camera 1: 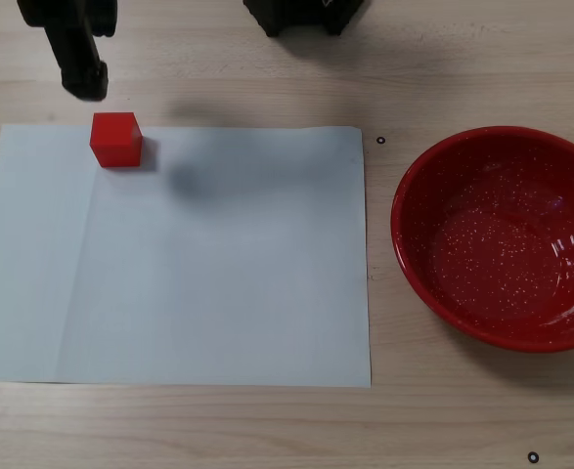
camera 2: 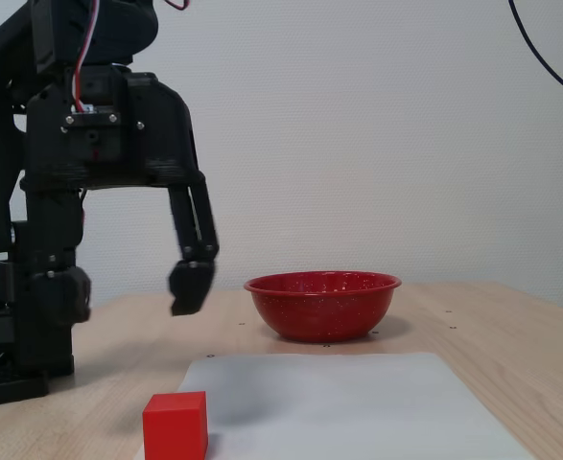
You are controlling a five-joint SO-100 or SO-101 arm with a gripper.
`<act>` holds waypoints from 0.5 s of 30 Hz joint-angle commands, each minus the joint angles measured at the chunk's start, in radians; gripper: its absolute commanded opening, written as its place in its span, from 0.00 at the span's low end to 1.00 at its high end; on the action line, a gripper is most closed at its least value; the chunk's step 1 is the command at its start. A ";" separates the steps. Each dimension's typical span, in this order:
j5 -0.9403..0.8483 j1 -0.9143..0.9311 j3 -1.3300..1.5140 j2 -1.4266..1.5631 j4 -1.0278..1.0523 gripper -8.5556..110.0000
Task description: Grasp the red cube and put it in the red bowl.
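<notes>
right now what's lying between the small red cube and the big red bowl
Only the white paper sheet and a strip of bare wooden table. The top-down fixed view shows nothing else between the small matte red cube and the glossy speckled red bowl.

A white paper sheet (camera 1: 218,254) lies flat on the light wooden counter (camera 1: 463,59); behind stands a white wall (camera 2: 377,134).
</notes>
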 commanded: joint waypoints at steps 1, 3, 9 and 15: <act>-0.005 -0.006 -0.043 0.040 0.017 0.44; -0.031 0.003 -0.028 0.034 0.006 0.47; -0.094 0.038 0.035 0.000 -0.060 0.51; -0.097 0.054 0.100 -0.029 -0.161 0.51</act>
